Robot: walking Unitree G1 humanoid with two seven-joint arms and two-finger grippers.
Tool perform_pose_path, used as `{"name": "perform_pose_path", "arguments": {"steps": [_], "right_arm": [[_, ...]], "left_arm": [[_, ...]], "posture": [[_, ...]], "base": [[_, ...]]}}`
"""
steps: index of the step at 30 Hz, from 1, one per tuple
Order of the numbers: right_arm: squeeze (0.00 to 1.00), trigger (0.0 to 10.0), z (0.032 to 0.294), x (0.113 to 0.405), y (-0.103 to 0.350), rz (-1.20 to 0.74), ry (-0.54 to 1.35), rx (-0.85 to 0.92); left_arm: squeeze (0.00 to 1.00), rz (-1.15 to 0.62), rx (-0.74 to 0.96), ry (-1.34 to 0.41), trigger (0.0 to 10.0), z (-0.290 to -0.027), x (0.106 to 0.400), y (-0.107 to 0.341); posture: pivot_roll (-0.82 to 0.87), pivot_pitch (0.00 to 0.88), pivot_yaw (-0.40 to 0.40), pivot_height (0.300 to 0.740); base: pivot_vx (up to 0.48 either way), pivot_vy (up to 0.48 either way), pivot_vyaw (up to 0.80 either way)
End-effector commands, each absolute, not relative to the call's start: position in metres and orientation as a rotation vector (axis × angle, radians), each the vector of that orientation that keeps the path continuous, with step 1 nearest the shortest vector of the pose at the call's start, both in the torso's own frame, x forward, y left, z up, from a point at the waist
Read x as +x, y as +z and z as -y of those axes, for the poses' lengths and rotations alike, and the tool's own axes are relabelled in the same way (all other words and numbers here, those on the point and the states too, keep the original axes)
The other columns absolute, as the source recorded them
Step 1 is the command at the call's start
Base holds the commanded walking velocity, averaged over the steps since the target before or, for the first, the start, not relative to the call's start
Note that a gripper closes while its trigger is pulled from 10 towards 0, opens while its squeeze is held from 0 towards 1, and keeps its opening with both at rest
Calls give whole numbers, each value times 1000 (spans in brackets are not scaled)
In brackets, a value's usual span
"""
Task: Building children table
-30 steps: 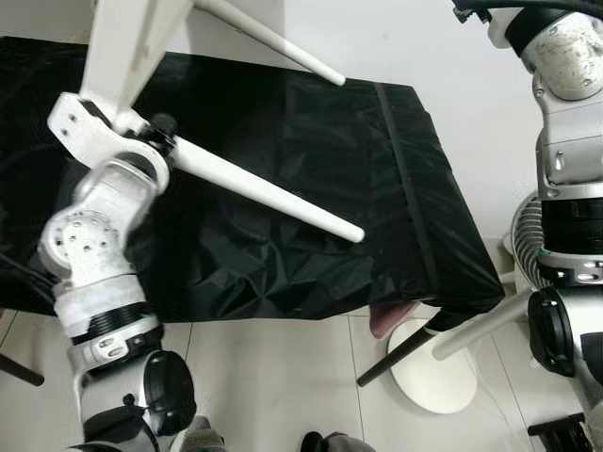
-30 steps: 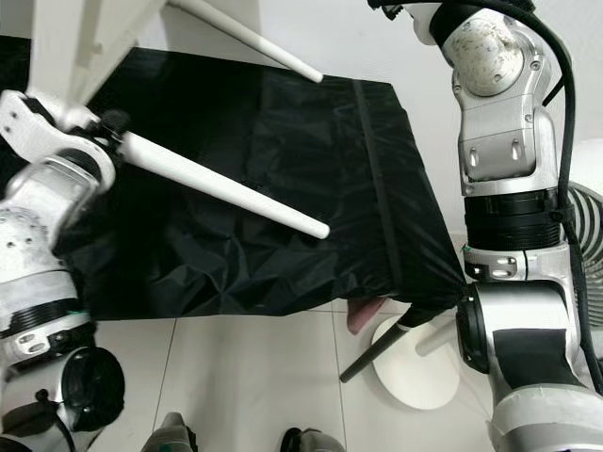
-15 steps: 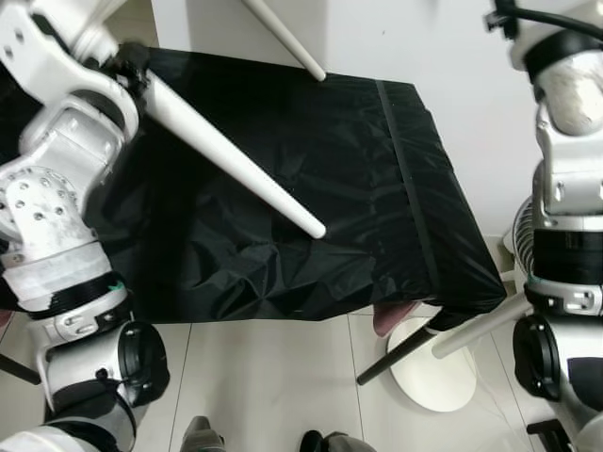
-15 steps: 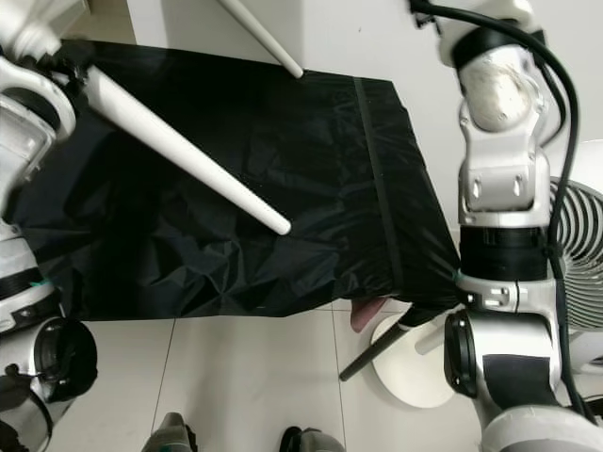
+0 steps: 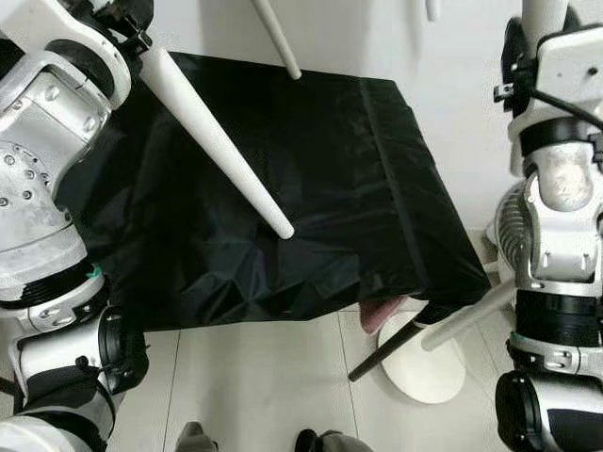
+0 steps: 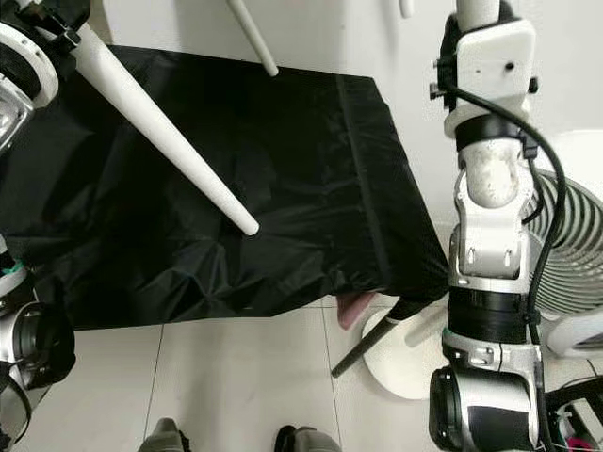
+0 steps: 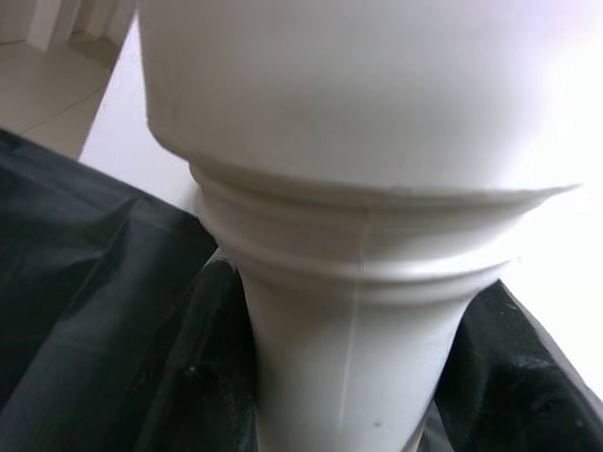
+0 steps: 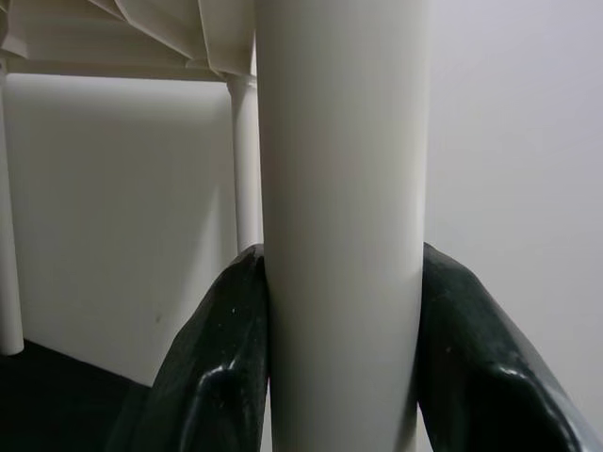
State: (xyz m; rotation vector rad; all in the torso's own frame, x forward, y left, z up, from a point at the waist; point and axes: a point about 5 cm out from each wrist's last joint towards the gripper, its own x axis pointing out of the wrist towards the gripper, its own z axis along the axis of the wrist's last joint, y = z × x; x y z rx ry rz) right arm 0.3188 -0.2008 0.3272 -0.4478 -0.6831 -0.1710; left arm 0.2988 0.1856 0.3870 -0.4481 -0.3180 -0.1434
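Note:
I hold a white plastic children's table up above a black-draped surface, legs pointing down. One long white leg (image 5: 217, 141) slants from the upper left down to its tip over the black cloth. My left gripper (image 7: 349, 386) is shut on this leg just below its ribbed collar, with a black finger (image 7: 203, 377) on either side. My right gripper (image 8: 344, 367) is shut on another white leg (image 8: 339, 188), which stands at the upper right (image 6: 476, 11). A third leg (image 5: 276, 40) hangs at the top middle. The table's ribbed underside (image 8: 188, 28) is overhead.
The black cloth (image 5: 330, 188) covers a low flat surface ahead, its corner at the lower right. Under that corner stand a round white base (image 5: 421, 363), a black leg (image 5: 382, 344) and something pink (image 5: 377, 315). A white fan (image 6: 565, 273) is at the right. The tiled floor (image 5: 254, 386) is near me.
My left arm has risen and my right arm has come down with the table. The long leg has swung steeper and its tip has shifted left. My right arm now stands upright with a leg in its gripper.

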Motion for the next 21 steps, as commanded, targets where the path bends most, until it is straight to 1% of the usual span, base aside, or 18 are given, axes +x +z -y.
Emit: {"name": "perform_pose_path", "arguments": {"steps": [1,5,7,9,10,13,21], "right_arm": [[0,10000,223,336,275,413,-218,-400],[0,10000,220,338,270,401,-200,-384],[0,10000,209,347,259,366,-123,-315],[0,10000,209,347,259,366,-123,-315],[0,10000,198,355,253,344,-51,-276],[0,10000,185,366,248,317,19,-261],[0,10000,170,370,245,314,71,-240]], "left_arm": [[0,525,-468,-232,0,-198,275,417],[0,527,-450,-238,0,-197,273,419],[0,532,-438,-251,0,-197,269,425],[0,532,-438,-251,0,-197,269,425],[0,526,-407,-257,0,-196,267,428],[0,524,-376,-282,0,-193,265,435],[0,524,-365,-285,0,-193,264,440]], "posture": [[148,155,-128,740],[153,153,-122,740],[174,149,-115,740],[174,149,-115,740],[177,149,-113,740],[206,150,-115,740],[223,150,-113,740]], "base": [[0,0,0],[0,0,0],[0,0,0],[0,0,0],[0,0,0],[0,0,0],[0,0,0]]}}
